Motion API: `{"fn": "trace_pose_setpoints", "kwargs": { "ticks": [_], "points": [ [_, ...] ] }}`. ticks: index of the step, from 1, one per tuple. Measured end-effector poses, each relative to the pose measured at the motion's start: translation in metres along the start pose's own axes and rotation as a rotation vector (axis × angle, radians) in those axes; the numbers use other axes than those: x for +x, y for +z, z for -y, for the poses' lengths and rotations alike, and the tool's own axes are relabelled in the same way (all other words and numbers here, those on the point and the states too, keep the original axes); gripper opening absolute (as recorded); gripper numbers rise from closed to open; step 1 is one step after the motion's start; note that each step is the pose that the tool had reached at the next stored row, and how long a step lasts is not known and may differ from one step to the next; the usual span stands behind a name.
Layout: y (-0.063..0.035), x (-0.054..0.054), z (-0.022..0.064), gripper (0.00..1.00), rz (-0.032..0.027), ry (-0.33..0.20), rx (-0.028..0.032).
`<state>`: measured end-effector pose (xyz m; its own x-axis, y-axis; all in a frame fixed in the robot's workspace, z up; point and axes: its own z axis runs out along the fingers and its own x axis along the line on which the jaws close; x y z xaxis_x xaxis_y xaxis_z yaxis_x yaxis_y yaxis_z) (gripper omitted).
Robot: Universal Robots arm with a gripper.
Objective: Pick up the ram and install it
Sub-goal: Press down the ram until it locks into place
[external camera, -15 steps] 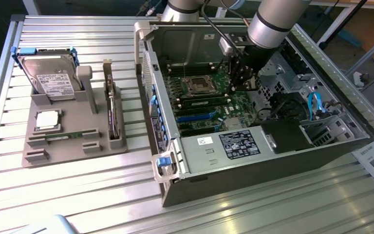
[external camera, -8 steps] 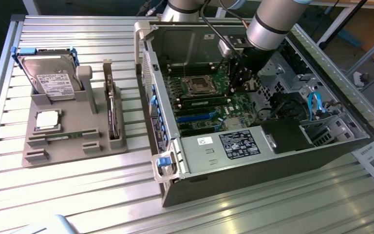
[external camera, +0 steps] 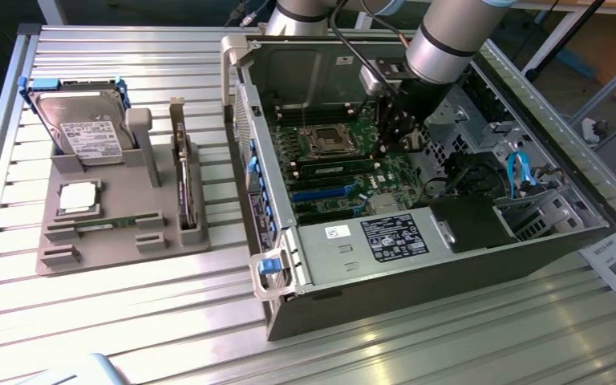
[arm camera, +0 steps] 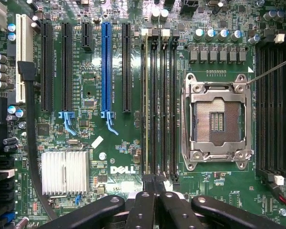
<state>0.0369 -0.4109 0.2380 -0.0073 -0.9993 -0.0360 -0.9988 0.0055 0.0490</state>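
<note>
Edgewise — thin green ram (arm camera: pixel 146 105), black slots (arm camera: pixel 155 105)

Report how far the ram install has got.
Done, it seems: the ram stands edge-on in the slot bank beside the processor socket. In hand: nothing visible; the hand is shut over that bank's end. Left: full seating unconfirmed, latches unreadable.

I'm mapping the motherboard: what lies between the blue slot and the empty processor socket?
In the wrist view, one black card slot, then a bank of long memory slots side by side.
</note>
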Motion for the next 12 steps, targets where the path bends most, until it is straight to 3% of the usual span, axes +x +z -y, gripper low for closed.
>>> {"fn": "trace_pose_setpoints", "kwargs": {
  "ticks": [12],
  "points": [
    [0.0022,0.001,0.0001,0.1,-0.0003,0.0,0.0]
  ]
}}
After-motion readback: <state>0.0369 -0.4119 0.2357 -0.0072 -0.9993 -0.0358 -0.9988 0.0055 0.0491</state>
